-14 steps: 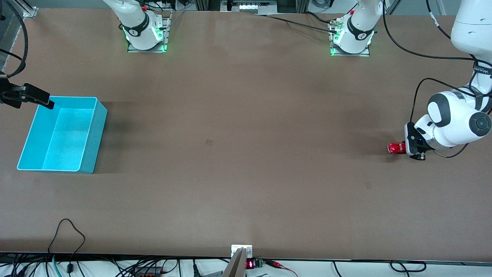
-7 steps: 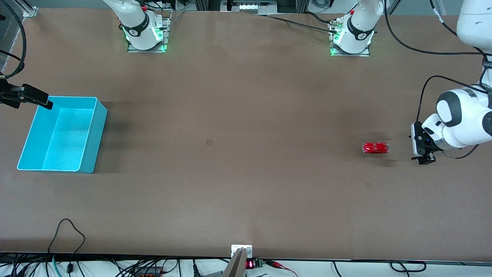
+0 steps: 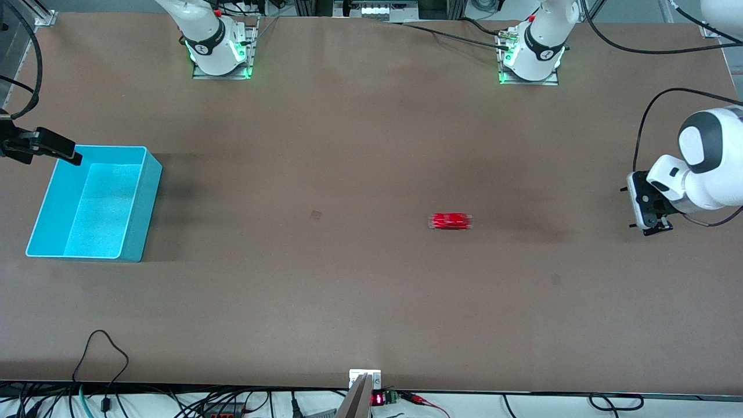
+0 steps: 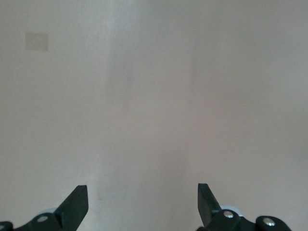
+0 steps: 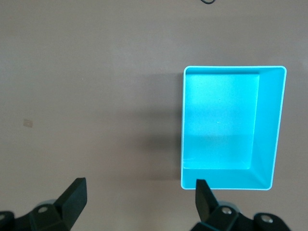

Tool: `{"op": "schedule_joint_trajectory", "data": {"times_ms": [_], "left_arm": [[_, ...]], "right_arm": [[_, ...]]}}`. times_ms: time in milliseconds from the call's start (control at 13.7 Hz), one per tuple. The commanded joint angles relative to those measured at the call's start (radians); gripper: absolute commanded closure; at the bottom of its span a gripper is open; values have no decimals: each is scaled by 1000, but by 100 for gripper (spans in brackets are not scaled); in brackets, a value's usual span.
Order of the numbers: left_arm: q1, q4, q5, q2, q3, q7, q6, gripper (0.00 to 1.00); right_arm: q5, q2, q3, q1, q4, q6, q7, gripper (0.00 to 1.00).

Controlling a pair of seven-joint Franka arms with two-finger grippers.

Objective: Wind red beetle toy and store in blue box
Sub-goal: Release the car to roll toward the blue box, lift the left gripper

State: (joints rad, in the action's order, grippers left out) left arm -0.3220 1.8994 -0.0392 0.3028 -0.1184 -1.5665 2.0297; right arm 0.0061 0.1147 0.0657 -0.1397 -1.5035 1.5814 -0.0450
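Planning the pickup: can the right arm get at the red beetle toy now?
Probably not easily: the red beetle toy sits mid-table, unobstructed, but the right claw, open, hovers over the blue box corner, well away.

I am seeing the red beetle toy (image 3: 450, 221) smearing into a blur at mid-frame, while the right gripper (image 3: 74, 157) is running off the frame's left edge beside the blue box (image 3: 141, 209).
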Motion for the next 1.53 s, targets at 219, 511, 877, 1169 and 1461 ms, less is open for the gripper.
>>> {"op": "schedule_joint_trajectory", "data": {"times_ms": [219,511,877,1169,1461], "left_arm": [[-5,-149,-46,-33,-122,149,-261,0],[-2,-268,-120,-36,-251,322,-457,0],[1,-278,-122,-45,-285,414,-482,0],[1,-344,-117,-47,-305,540,-563,0],[1,-451,-105,-47,-313,787,-641,0]], "right_arm": [[12,2,0,-9,9,-14,-12,0],[9,2,0,-5,8,-15,-7,0],[8,7,2,0,8,-17,-7,0],[14,8,5,-1,6,-34,-3,0],[18,60,8,18,0,-95,-6,0]]}}
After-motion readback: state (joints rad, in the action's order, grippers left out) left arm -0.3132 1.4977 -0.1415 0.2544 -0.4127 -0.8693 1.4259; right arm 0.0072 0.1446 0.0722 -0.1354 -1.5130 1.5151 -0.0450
